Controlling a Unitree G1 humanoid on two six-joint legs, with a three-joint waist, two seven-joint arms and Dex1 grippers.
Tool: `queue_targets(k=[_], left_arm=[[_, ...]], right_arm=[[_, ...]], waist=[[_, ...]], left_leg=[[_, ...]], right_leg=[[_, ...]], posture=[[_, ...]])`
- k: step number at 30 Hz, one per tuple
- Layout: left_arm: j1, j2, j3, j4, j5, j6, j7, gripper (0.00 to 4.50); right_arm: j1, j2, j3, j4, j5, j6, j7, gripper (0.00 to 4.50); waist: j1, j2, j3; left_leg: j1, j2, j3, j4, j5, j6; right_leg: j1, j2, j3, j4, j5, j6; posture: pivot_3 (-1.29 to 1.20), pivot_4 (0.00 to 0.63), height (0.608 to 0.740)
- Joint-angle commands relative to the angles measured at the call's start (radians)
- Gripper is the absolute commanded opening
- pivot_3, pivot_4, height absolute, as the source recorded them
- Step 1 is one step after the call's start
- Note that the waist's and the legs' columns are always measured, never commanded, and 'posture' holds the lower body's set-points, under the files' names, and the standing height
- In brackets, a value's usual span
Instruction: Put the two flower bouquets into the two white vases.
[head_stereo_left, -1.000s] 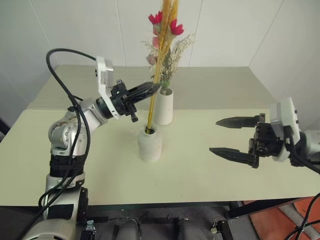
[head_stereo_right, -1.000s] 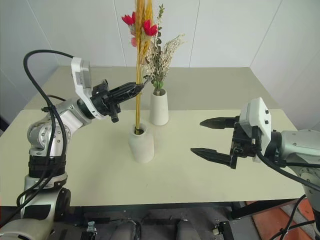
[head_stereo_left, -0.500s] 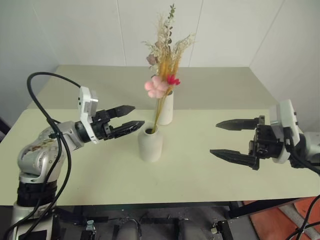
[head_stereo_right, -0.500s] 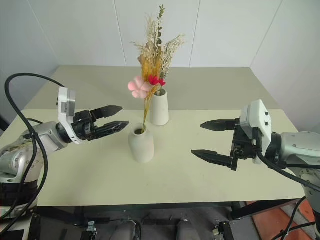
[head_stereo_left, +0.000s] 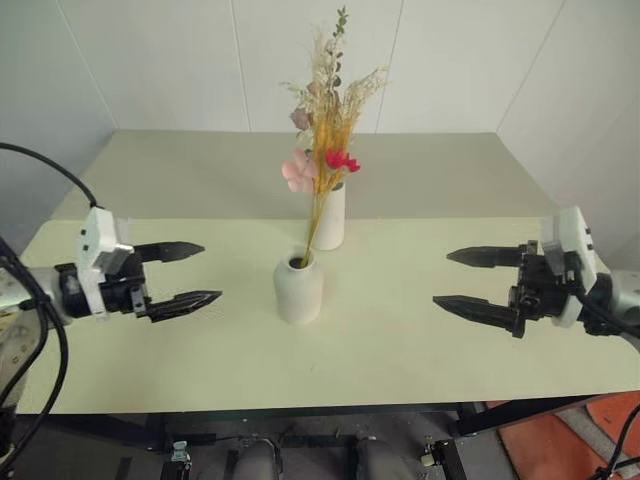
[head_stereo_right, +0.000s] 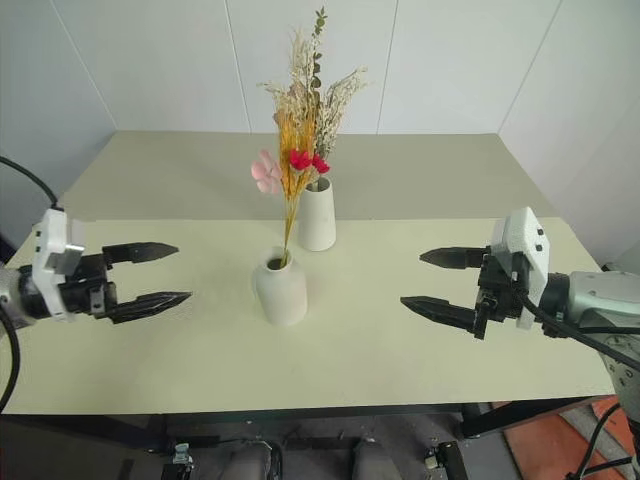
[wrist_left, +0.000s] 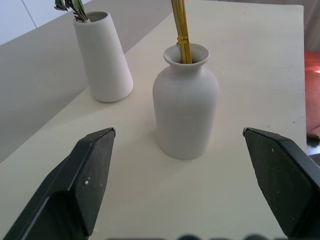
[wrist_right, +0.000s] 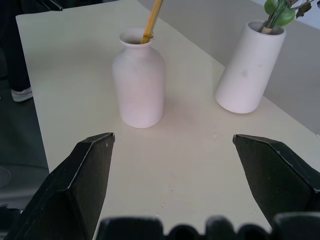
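We see a pale table (head_stereo_left: 420, 180) carrying two white vases near its middle. The tall slim vase (head_stereo_left: 330, 216) at the back holds the bushy dried bunch (head_stereo_left: 335, 85). Just in front stands the shorter bottle vase (head_stereo_left: 298, 288), with the thin yellow-stalked bundle (head_stereo_left: 322, 190) leaning from its neck. Our left gripper (head_stereo_left: 188, 273) and right gripper (head_stereo_left: 468, 281) hang well apart on either side, both spread wide and empty, pointing inward at the vases.
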Motion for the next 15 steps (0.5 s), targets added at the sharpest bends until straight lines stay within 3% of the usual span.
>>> queue_targets(k=[1, 15], left_arm=[[-0.001, 0.011, 0.037, -0.030, -0.023, -0.017, -0.017, 4.45], [0.032, 0.007, 0.044, -0.082, -0.072, 0.010, -0.009, 4.45]], right_arm=[[-0.015, -0.007, -0.040, -0.008, 0.004, -0.019, 0.002, 4.50], [0.058, -0.005, -0.116, -0.069, 0.032, 0.023, -0.056, 4.50]], waist=[[0.002, 0.000, 0.000], [0.001, 0.000, 0.000]], left_leg=[[0.000, 0.000, 0.000, 0.000, 0.000, 0.000], [0.000, 0.000, 0.000, 0.000, 0.000, 0.000]], right_leg=[[0.000, 0.000, 0.000, 0.000, 0.000, 0.000], [0.000, 0.000, 0.000, -0.001, 0.000, 0.000]], posture=[[0.00, 0.150, 0.740], [0.00, 0.150, 0.740]])
